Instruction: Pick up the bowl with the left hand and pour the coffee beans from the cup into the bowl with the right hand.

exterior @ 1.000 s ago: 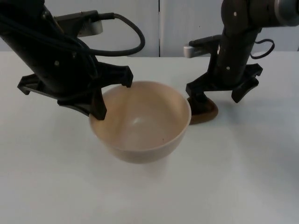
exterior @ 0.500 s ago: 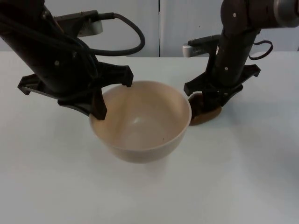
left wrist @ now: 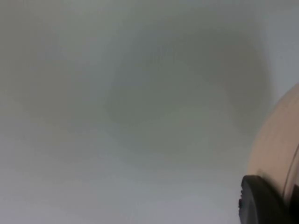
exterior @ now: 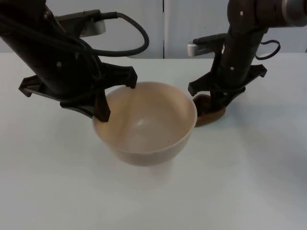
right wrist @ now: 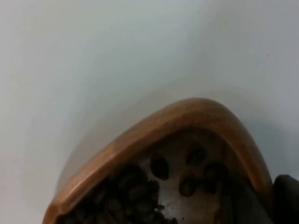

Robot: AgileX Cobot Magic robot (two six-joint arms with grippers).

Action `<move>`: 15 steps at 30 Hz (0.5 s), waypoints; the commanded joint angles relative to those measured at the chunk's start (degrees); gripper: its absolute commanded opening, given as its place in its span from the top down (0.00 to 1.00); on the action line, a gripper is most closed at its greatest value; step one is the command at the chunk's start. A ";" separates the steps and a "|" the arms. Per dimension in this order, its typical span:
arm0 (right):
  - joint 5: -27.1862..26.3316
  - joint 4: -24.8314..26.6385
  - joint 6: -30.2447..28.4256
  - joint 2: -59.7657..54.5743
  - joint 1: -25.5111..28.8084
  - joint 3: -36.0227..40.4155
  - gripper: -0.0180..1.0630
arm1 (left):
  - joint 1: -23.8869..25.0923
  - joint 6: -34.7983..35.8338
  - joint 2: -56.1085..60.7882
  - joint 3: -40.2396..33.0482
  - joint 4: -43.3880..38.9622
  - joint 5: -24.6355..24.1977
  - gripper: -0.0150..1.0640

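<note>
A cream bowl (exterior: pixel 144 129) hangs a little above the white table, held at its left rim by my left gripper (exterior: pixel 101 115), which is shut on it. In the left wrist view the bowl's outer wall (left wrist: pixel 276 140) curves beside a black fingertip (left wrist: pixel 260 201). A small brown wooden cup (exterior: pixel 214 114) stands just right of the bowl. My right gripper (exterior: pixel 211 103) reaches down onto it with its fingers closed against the cup. The right wrist view looks into the cup (right wrist: pixel 187 112); coffee beans (right wrist: pixel 135 191) lie inside, and a fingertip (right wrist: pixel 287 196) sits at its rim.
The white table (exterior: pixel 240 187) stretches bare in front of the bowl and to both sides. The grey partition wall (exterior: pixel 182 24) closes off the far edge behind both arms.
My right gripper's fingers have drawn in from wide open to close around the cup, which has shifted slightly. The left arm and bowl have held still.
</note>
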State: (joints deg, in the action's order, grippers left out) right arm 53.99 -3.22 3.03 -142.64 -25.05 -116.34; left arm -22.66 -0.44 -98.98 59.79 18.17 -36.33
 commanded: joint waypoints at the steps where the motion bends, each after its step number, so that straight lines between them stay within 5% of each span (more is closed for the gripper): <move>1: -0.06 -0.52 0.21 0.33 -0.16 -0.08 0.98 | 0.07 0.44 0.65 -0.15 0.59 0.65 0.99; 15: 0.86 -0.52 0.21 6.93 -0.16 -0.11 0.98 | 0.07 0.44 0.65 -0.15 0.59 0.65 0.99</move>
State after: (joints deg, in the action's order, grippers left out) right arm 54.43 -3.60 3.03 -136.87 -25.05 -116.34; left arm -22.66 -0.44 -98.98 59.79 18.17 -36.33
